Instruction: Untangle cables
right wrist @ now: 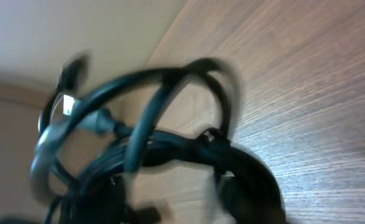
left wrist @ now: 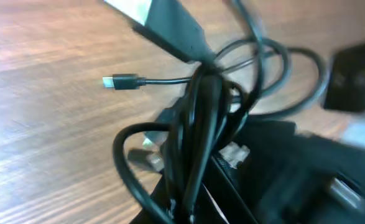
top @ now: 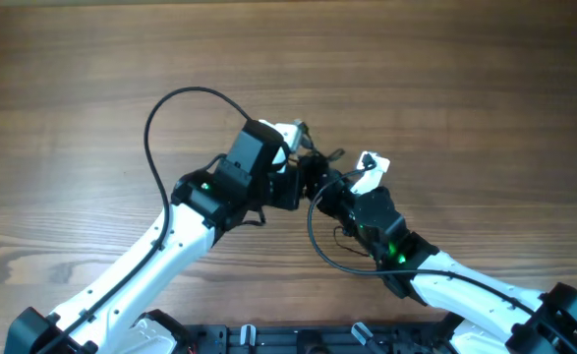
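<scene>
The cables (top: pixel 316 165) are a knot of thin black cords bunched between my two grippers at mid-table. My left gripper (top: pixel 300 147) is shut on them. In the left wrist view the cables (left wrist: pixel 201 118) rise as a bundle from the pinched jaws of the left gripper (left wrist: pixel 191 214), and one plug end (left wrist: pixel 117 81) sticks out to the left above the wood. My right gripper (top: pixel 335 183) is right against the knot from the other side. The right wrist view is blurred. There the cables (right wrist: pixel 157 93) loop in front of the right gripper (right wrist: pixel 170 199), whose fingers stand apart with bare wood between them.
The left arm's thicker black wire (top: pixel 153 128) arcs out over the table to the left. Another black loop (top: pixel 319 244) hangs beside the right arm. The wooden table (top: pixel 465 79) stretches all around. A black rail (top: pixel 298 339) runs along the near edge.
</scene>
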Controlling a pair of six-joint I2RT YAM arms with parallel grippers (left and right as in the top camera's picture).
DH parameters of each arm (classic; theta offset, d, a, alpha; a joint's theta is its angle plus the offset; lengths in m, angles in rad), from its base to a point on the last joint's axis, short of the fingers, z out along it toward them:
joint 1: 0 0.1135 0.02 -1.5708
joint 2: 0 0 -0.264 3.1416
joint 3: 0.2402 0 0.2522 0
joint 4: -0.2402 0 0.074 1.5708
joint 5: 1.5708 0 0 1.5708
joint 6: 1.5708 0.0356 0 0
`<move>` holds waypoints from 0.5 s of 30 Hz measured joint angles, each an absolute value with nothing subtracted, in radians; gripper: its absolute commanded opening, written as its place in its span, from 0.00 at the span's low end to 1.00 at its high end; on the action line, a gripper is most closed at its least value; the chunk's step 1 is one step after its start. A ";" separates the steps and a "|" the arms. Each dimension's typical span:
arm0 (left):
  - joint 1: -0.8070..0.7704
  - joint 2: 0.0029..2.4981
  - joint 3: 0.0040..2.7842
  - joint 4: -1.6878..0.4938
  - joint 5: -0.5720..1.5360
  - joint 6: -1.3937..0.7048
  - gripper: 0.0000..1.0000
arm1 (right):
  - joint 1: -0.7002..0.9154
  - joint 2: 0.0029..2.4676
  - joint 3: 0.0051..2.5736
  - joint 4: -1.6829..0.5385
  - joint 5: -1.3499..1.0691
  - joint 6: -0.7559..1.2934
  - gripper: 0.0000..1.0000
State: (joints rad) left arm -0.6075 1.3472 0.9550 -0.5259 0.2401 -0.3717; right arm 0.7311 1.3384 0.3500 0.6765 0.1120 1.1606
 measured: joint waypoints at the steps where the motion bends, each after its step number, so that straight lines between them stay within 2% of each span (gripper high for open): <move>1: -0.594 1.347 0.955 -0.530 0.221 -0.373 0.04 | 0.731 1.333 0.350 0.677 0.100 1.142 1.00; 11: -0.372 1.335 0.957 -0.589 0.170 -0.323 0.04 | 0.712 1.160 0.350 0.381 0.118 0.965 1.00; 15: -0.360 1.335 0.957 -0.627 0.326 -0.147 0.04 | 0.712 1.155 0.350 0.382 0.116 0.828 1.00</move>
